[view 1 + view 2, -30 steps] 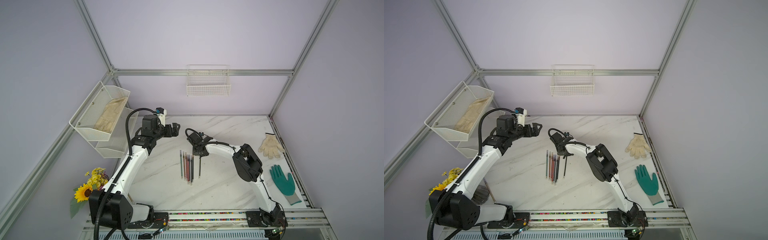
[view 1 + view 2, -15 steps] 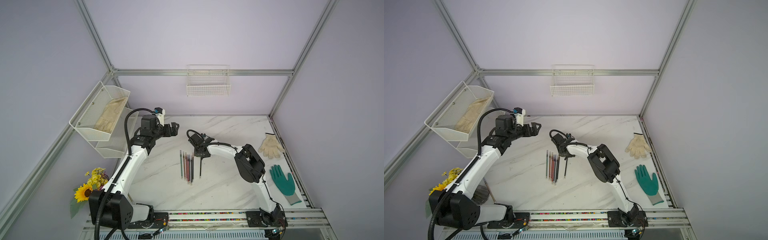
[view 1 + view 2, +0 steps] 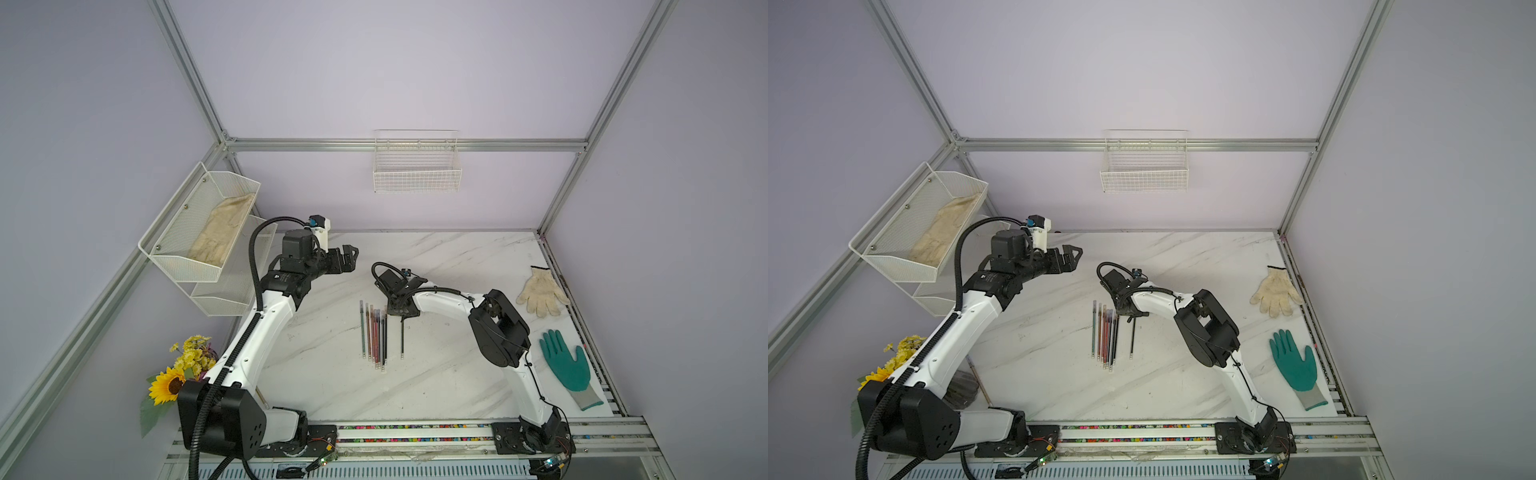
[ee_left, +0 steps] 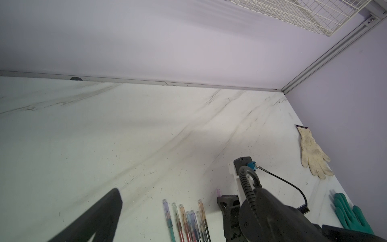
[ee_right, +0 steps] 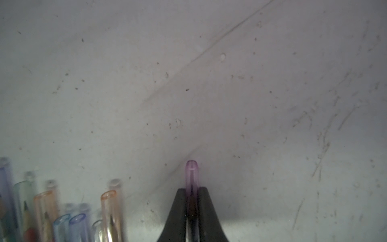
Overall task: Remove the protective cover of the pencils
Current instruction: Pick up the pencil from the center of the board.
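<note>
The left pincer (image 3: 348, 259) hangs above the surface (image 3: 436, 257), beyond the far ends of the row of pencils (image 3: 374, 336) and off to the row's left. Its jaws are spread wide and hold nothing. The left wrist view shows one dark finger (image 4: 100, 213) over bare marble.

The row itself lies on the surface in both top views, the shafts side by side and touching. Their long axes run from the robot's base toward the back wall. The translucent caps (image 5: 62, 215) sit on the far ends, with sharpened tips showing inside them.

Just right of the row, parallel to it and clear of it, lies a single black pencil (image 3: 402, 338). The right pincer (image 5: 192, 190) is clenched on the purple cap (image 5: 191, 174) at the far end of this pencil. The two fingers press its sides, and the rounded cap end pokes out past them. Whether that end is raised off the surface cannot be told.

The cap should come off along the pencil's own axis, away from the shaft and toward the back wall. Only the right arm is at the pencil, and its shaft trails back toward the base with nothing gripping it. A straight pull may therefore drag the whole pencil unless the left arm comes across the row to pin it.

Well to the right of the row lie a cream glove (image 3: 540, 291) and a teal glove (image 3: 567, 365).
</note>
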